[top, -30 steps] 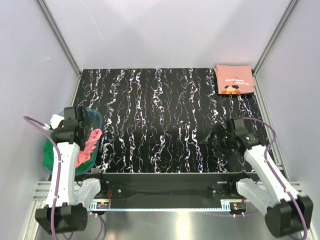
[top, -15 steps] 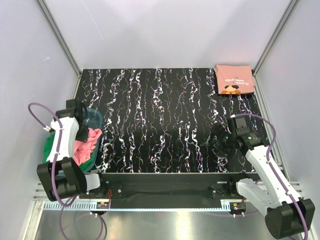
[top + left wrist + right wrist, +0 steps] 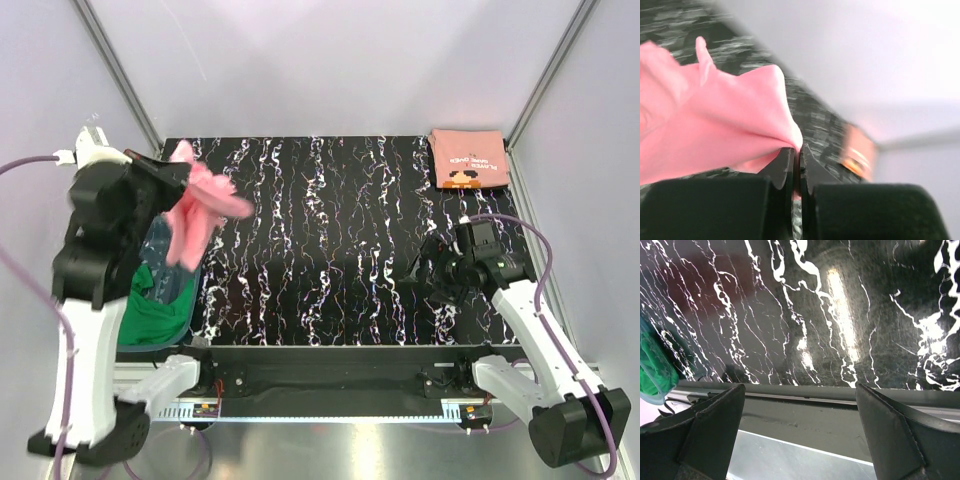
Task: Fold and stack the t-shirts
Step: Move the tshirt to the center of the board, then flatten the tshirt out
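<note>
A bright pink t-shirt (image 3: 202, 205) hangs bunched in the air over the table's left edge, pinched in my left gripper (image 3: 172, 167), which is raised high. In the left wrist view the jaws of the left gripper (image 3: 799, 148) are shut on a fold of the pink t-shirt (image 3: 730, 120). The salmon t-shirt (image 3: 468, 160) with white lettering lies folded at the far right corner; it shows blurred as the salmon t-shirt (image 3: 858, 156) beyond the fingers. My right gripper (image 3: 428, 274) hovers low over the table's right side, and the right gripper (image 3: 800, 388) stands open and holds nothing.
A blue bin (image 3: 192, 292) stands off the table's left edge with a green cloth (image 3: 152, 306) in it; the green cloth (image 3: 655, 365) also shows in the right wrist view. The black marbled table (image 3: 330, 240) has white walls on three sides.
My left gripper shut on the pink t-shirt inside the bin and rose up and back, pulling it out. The right arm shifted only slightly.
</note>
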